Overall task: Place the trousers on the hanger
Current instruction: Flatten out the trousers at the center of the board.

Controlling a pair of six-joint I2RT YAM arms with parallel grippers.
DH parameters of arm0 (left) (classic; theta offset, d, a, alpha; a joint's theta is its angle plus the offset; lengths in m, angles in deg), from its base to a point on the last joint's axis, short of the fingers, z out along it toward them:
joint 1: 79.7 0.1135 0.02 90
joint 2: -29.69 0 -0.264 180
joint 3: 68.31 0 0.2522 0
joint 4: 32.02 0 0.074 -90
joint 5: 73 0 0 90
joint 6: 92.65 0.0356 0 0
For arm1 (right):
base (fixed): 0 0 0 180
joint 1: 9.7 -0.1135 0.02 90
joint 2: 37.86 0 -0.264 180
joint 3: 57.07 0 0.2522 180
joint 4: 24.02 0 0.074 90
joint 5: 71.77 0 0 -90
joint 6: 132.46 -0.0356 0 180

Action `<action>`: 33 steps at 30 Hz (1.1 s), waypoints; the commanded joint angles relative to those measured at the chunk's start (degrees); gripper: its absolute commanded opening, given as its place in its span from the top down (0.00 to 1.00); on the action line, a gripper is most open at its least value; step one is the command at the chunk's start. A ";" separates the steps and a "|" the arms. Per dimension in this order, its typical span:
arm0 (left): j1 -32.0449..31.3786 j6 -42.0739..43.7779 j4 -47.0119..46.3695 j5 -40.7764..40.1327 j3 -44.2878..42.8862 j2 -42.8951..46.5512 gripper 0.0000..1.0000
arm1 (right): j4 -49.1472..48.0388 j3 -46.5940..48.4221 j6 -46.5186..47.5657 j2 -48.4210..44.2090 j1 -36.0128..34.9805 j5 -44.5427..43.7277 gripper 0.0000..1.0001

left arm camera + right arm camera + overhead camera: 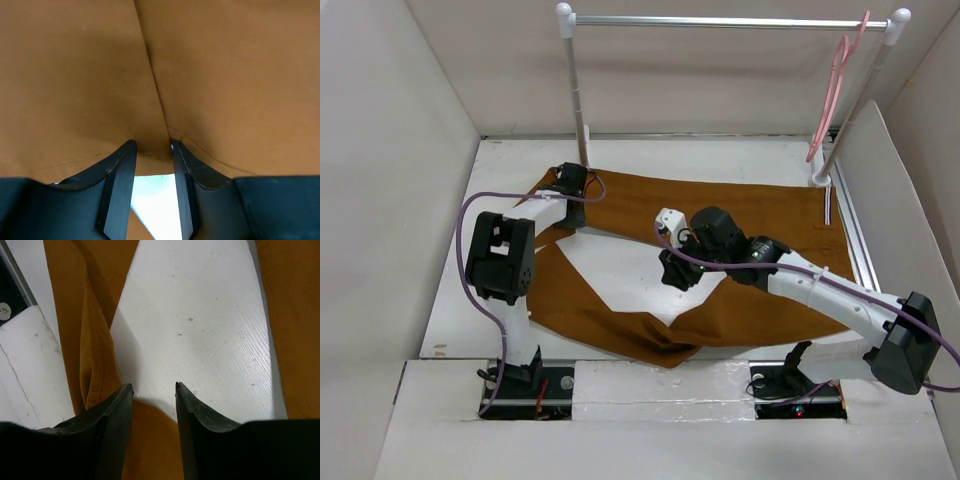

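Note:
The rust-brown trousers [750, 215] lie flat on the white table, waistband to the right, their two legs spreading left in a V. The pink hanger [833, 90] hangs by its hook at the right end of the rail, apart from both arms. My left gripper [570, 183] is at the far leg's left end. In the left wrist view the left gripper [152, 147] is open, its tips astride a hem of the cloth [225, 75]. My right gripper [675, 272] is open at the inner edge of the near leg [95, 340], high over cloth and bare table; the right wrist view shows it [152, 386].
The silver rail [720, 20] on white posts spans the back of the table. White walls enclose the table on the left, right and back. A metal strip [860, 250] runs along the right edge. A raised white ledge [650, 385] lies between the arm bases.

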 commanded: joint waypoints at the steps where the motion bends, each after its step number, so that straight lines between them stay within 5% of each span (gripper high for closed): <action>1: 0.15 0.89 1.42 -2.50 -1.58 -0.80 0.69 | -1.85 1.09 0.31 -2.04 0.74 -0.33 0.54; 3: 0.15 0.89 1.60 -2.85 -1.41 -0.63 0.76 | -1.77 1.27 0.31 -2.21 1.36 -0.15 0.54; 5: 0.15 0.71 2.21 -3.99 -1.32 -0.19 0.98 | -1.68 1.53 0.66 -2.30 1.97 0.20 0.54; 6: 0.15 0.62 2.47 -4.78 -1.41 -0.19 1.00 | -1.68 1.53 0.84 -2.30 1.97 0.20 0.54; 13: 3.21 -2.36 6.95 -11.98 -7.45 6.40 1.00 | -1.68 1.53 1.54 -1.25 3.64 1.52 0.54; 15: 5.16 -3.76 7.39 -21.62 -10.97 5.01 1.00 | -1.94 1.53 1.54 -0.20 4.16 2.13 0.54; 18: 10.25 -4.64 11.33 -28.34 -25.00 -3.76 1.00 | -0.81 2.49 1.46 0.86 4.17 3.10 0.54; 19: 11.39 -5.61 13.96 -28.87 -36.19 -10.06 1.00 | -0.45 2.67 1.54 0.95 4.17 3.19 0.54; 20: 13.41 -7.01 20.34 -28.87 -42.30 -13.43 0.98 | -0.10 2.85 1.54 1.04 4.17 3.54 0.53; 22: 14.91 -8.78 26.96 -26.77 -55.38 -19.84 0.74 | 0.95 2.85 1.54 1.04 4.17 3.89 0.48; 23: 14.92 -9.04 27.78 -24.41 -57.29 -20.48 0.52 | 1.48 2.94 1.98 1.04 4.17 3.46 0.47; 25: 15.45 -8.79 24.83 -22.73 -51.47 -16.48 0.31 | 2.10 2.41 2.16 0.78 4.17 3.01 0.44; 27: 15.45 -9.57 21.30 -19.04 -42.93 -10.76 0.26 | 0.88 1.80 1.81 0.60 4.17 2.75 0.44; 28: 14.49 -9.49 17.19 -17.46 -32.80 -3.77 0.29 | 0.52 1.62 1.55 0.51 4.17 2.57 0.52; 31: 10.72 -10.97 12.42 -12.02 -12.00 10.47 0.33 | -0.45 2.06 1.63 -0.10 4.17 2.57 1.00; 33: 10.70 -15.45 10.31 -3.41 -2.24 17.09 0.35 | -2.19 1.80 2.50 -0.54 3.30 3.89 1.00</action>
